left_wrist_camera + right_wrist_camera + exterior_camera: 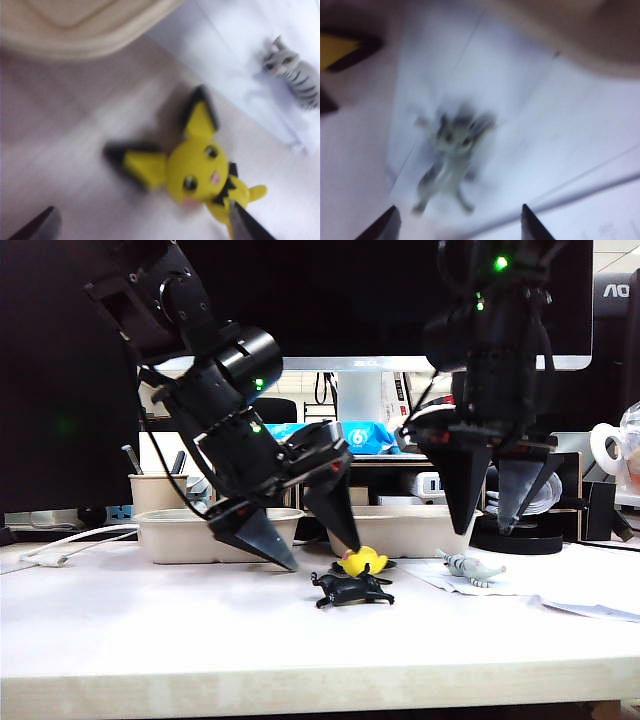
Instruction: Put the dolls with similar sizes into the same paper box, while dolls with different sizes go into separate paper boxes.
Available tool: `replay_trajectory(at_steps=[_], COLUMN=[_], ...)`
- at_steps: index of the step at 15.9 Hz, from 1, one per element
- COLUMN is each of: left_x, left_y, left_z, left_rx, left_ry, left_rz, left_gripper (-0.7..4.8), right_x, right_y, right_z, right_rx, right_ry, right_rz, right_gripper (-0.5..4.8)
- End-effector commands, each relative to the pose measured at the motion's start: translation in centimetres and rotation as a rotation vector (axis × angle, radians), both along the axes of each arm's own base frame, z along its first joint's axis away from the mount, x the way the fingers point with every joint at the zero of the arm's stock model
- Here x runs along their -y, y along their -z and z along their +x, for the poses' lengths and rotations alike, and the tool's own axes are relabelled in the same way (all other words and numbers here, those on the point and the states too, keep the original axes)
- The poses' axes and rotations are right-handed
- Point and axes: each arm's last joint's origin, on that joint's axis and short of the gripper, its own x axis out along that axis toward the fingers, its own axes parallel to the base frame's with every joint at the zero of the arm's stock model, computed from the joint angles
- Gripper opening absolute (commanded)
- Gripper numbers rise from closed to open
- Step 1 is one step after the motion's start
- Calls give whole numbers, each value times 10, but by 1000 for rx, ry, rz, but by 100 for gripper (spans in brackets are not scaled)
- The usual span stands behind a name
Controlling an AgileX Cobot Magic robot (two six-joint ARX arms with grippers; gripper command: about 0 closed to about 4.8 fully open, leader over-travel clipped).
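While both claws stand released, the left gripper [322, 555] straddles the yellow doll [362, 561] lying on the table [150, 630] just before the paper boxes [220, 532]; one fingertip [245, 222] crowding its body could knock it aside. The right gripper [486, 523] hovers above the striped doll [470, 568].

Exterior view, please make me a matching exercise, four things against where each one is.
Things:
1. yellow doll
2. black doll
3. grey striped doll
4. left claw

Places:
A. on white paper, below the open right claw
B. nearest the table's front edge
C. open, one tip at the yellow doll
D. just behind the black doll

Pairs: 1-D, 2-B, 3-A, 4-C
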Motion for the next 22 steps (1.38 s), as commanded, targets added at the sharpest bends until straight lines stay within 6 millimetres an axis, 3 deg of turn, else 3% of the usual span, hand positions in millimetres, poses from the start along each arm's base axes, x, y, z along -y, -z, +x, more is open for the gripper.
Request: replay_trajectory(at_steps=[1,4,7,8,11,13,16,17,18,19,20,21,22], left_x=[7,20,30,32,34,33,27,25,24,23,22,21,21], left_y=[5,-1,2,4,21,29,34,35,35,36,37,37,37], left_z=[0,-3,-10,-10,-10,-11,-14,-15,-15,-16,-16,-16,-16], left_rx=[-3,-41,-44,-45,-52,-57,-59,-44,-30,-20,-13,3,11], left_ry=[16,12,34,34,4,-1,-3,-3,-7,-7,-3,2,-2], left_rz=[-29,-134,-129,-121,-56,-4,105,155,188,226,247,276,288], left_gripper=[479,479,476,441,415,338,333,286,241,201,200,147,106], right_x=[-1,-1,-1,-1,-3,-2,-1,-1,-1,-1,-1,-1,-1], right_y=[9,26,38,41,53,55,55,55,55,55,55,55,55], right_z=[2,0,-1,0,5,6,6,6,7,7,7,7,7], right_rx=[33,13,26,22,18,25,41,43,45,51,54,54,54], right_ry=[17,17,21,21,22,25,31,31,31,33,34,34,34], right_rz=[17,37,38,34,31,5,-31,-30,-29,-40,-47,-46,-44], right_gripper=[311,312,311,311,304,255,246,178,144,144,143,124,71])
